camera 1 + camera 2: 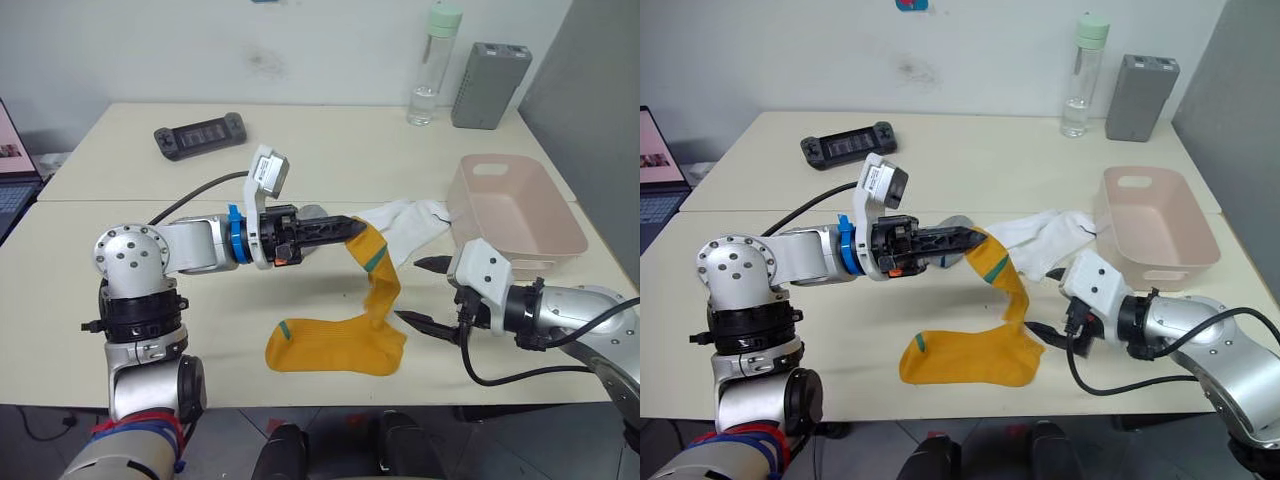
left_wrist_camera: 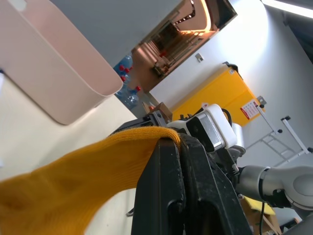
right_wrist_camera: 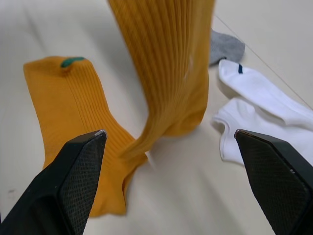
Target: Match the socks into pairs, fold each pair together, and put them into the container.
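Left eye view: left claw (image 1: 352, 228) is clamped on the toe end of a mustard-orange ribbed fabric sock (image 1: 378, 290), which hangs down from the fingertips to the cream tabletop (image 1: 150, 190); its lower end touches a second mustard-orange sock (image 1: 335, 347) lying flat below and ahead of that claw. Right claw (image 1: 422, 292) has its two black fingers spread wide apart, holding nothing, tips just beside the hanging sock. Two white fabric socks (image 1: 410, 222) lie bunched just beyond the left claw's tip, between it and the pale pink rectangular plastic container (image 1: 520, 215), which sits just behind the right claw. Well beyond both claws: a black handheld game controller (image 1: 200, 134), a clear bottle with a pale green cap (image 1: 432, 65) and a grey box (image 1: 490, 72). Right eye view: same layout; the hanging sock's toe end shows a green band near the left claw's fingers. Left wrist view: both black fingers (image 2: 171, 191) pressed together on orange ribbed fabric; pink container wall ahead of them, right claw's white housing beyond. Right wrist view: fingers (image 3: 80, 169) far apart, hanging orange sock between and ahead of them, flat orange sock with a green mark beside it, white socks and a scrap of grey fabric sock (image 3: 226, 46) farther ahead.
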